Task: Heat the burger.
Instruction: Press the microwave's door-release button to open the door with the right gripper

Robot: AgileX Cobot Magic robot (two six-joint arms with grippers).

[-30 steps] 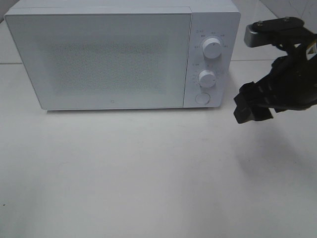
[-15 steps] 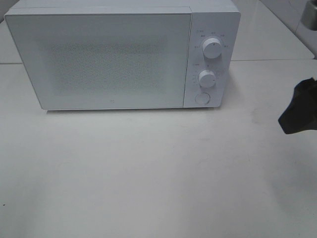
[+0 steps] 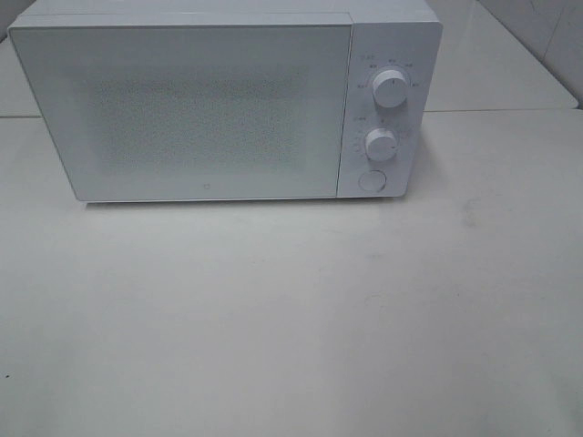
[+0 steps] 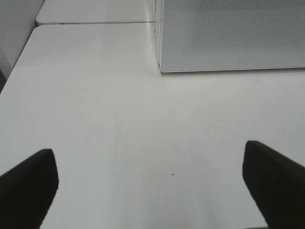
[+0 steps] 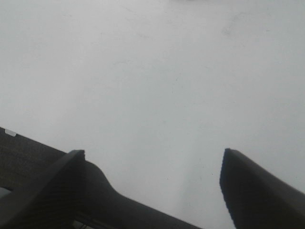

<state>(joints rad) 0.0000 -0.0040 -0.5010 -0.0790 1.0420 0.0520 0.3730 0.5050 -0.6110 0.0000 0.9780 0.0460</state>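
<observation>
**Scene Status: Microwave Closed, Both Grippers Released**

In the high view, the white microwave (image 3: 209, 109) stands at the 12 o'clock end of the white table (image 3: 291, 319). Its door (image 3: 182, 109) is shut flush. The control panel is on the 3 o'clock side of the front. It carries an upper knob (image 3: 390, 89), a lower knob (image 3: 381, 144) and a round button (image 3: 371, 180) at the panel's 6 o'clock end.

The left gripper (image 4: 148, 160) hangs above bare table near the microwave's front corner. Its dark fingers (image 4: 28, 186) are spread wide and grasp nothing.

The right gripper (image 5: 153, 157) hangs over bare table with its fingers (image 5: 252, 191) parted and released.

The burger's location cannot be told from these views.
</observation>
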